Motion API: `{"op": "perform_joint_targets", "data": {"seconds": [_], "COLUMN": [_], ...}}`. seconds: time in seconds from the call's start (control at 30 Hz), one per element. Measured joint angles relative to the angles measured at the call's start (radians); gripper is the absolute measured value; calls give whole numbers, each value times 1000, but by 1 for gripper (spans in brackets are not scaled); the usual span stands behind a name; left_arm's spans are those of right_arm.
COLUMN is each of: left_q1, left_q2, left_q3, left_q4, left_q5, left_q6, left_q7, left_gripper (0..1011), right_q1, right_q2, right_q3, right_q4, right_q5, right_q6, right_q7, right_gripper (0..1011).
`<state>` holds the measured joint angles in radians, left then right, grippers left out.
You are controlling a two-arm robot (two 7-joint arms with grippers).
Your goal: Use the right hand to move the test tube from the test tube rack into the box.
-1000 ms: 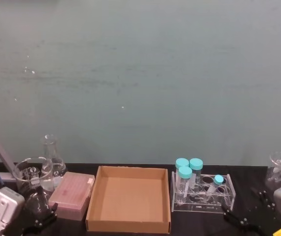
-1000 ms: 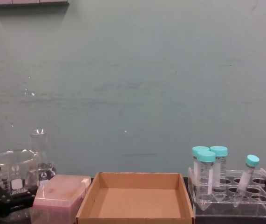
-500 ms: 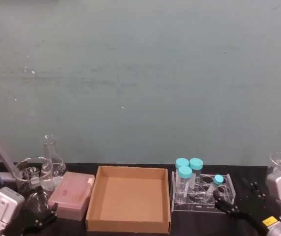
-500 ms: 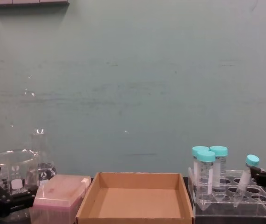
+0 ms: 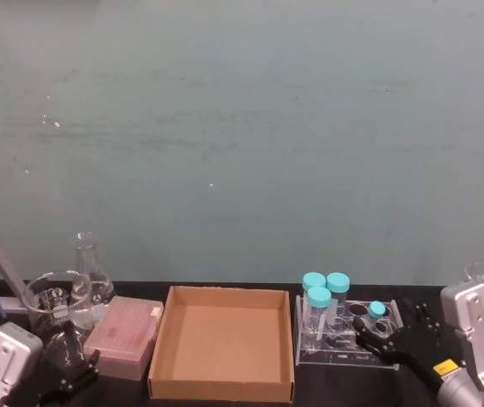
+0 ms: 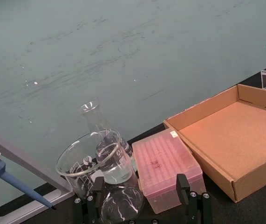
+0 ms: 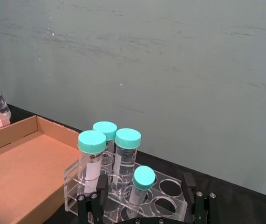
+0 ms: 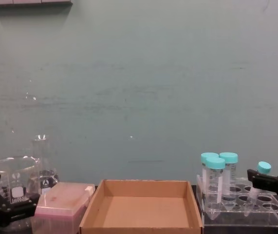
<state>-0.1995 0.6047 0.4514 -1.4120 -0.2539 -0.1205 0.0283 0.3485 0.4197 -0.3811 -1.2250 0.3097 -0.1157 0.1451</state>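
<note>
One black desk (image 5: 343,388) meets a green wall (image 5: 242,127). Right hand (image 7: 144,186) spread wide by the tube (image 5: 377,309) in the rack (image 7: 170,190); left hand (image 5: 68,377) spread too, near left.

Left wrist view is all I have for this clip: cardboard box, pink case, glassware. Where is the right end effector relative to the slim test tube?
Observer: The right end effector is at the test tube rack, with one finger on each side of the slim test tube.
Operator: Has it closed on the tube?
Observer: No, it is open; the right wrist view shows a gap between the teal cap and each finger.
Operator: Is the tube out of the rack?
Observer: No, it leans in its hole, with its pointed tip down inside the rack.
</note>
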Motion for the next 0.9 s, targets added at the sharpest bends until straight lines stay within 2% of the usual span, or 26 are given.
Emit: {"op": "perform_joint_targets", "data": {"seconds": [0.57,0.9], "left_q1": [0,0], "left_q2": [0,0], "left_q3": [0,0], "left_q4": [0,0], "left_q5": [0,0], "left_q6": [0,0], "left_q7": [0,0], "left_gripper": [1000,1000], "right_q1": [57,74], "right_q2": [-66,-88], "right_q3": [8,24], "right_q4": [113,155], "right_q5": [-46,-67], "right_q6": [-22,-38], "right_q7": [31,46], "right_gripper": [1000,1000]}}
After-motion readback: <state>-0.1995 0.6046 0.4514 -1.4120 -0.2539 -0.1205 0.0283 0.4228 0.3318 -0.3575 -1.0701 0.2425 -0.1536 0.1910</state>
